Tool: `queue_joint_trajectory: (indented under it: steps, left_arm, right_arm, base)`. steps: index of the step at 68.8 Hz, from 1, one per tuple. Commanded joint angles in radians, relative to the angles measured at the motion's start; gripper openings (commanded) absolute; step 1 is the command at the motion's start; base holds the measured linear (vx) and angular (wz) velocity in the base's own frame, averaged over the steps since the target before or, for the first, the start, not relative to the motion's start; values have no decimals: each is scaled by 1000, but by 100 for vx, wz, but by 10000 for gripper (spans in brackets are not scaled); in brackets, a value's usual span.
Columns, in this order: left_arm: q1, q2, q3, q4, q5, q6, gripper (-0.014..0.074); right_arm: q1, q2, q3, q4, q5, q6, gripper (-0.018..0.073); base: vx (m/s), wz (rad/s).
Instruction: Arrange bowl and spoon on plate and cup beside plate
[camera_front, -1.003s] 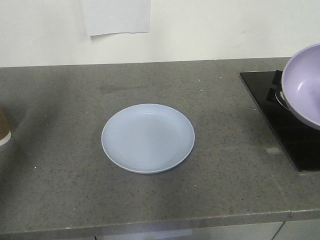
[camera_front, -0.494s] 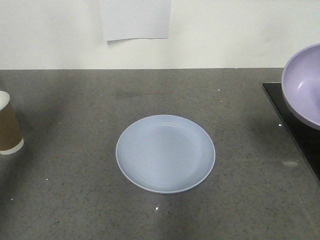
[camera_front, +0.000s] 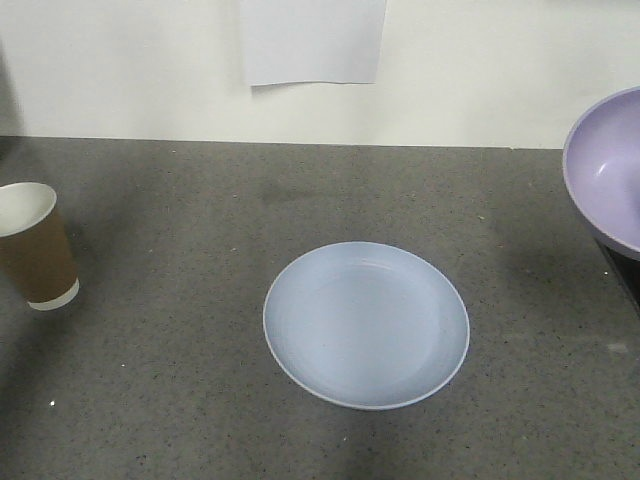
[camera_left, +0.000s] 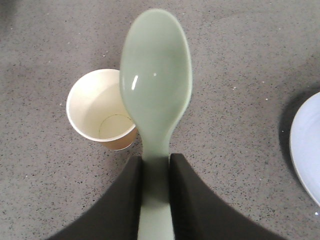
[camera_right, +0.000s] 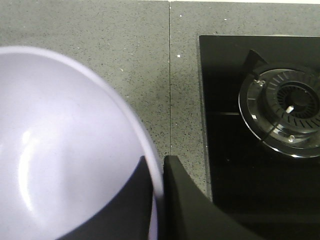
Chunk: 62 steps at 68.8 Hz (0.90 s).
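The plate (camera_front: 366, 325) lies flat, with open counter (camera_front: 180, 400) all round its rim. Well left of it the cup (camera_front: 36, 247) stands upright. Right of it the bowl (camera_front: 605, 165) hangs tilted, cut by the frame edge. Only the wrist views show the grips: the left gripper (camera_left: 155, 165) is clamped on the handle of the spoon (camera_left: 156, 85), left of the plate, and the right gripper (camera_right: 159, 167) on the bowl's rim.

No readable txt, labels, brands or nrs in any view. paper sheet (camera_front: 312, 40) on the wall shows blank, the cup (camera_front: 37, 245) is plain brown w/ no legible print, stove burner (camera_right: 290, 107) carries no legible markings.
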Motion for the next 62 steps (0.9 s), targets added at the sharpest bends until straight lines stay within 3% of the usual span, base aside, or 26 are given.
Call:
queue_joint_trajectory:
  steps: [1, 62]
  left_arm:
    - [-7, -23, -28, -7, -23, -3, -6]
    - [-7, -23, -28, -7, -23, -3, -6]
  right_arm:
    - [-4, -8, -28, -4, -57, -6, -6]
    - [-4, -8, -28, -4, -57, -6, -6]
  base:
    - [2, 8]
    - [0, 1]
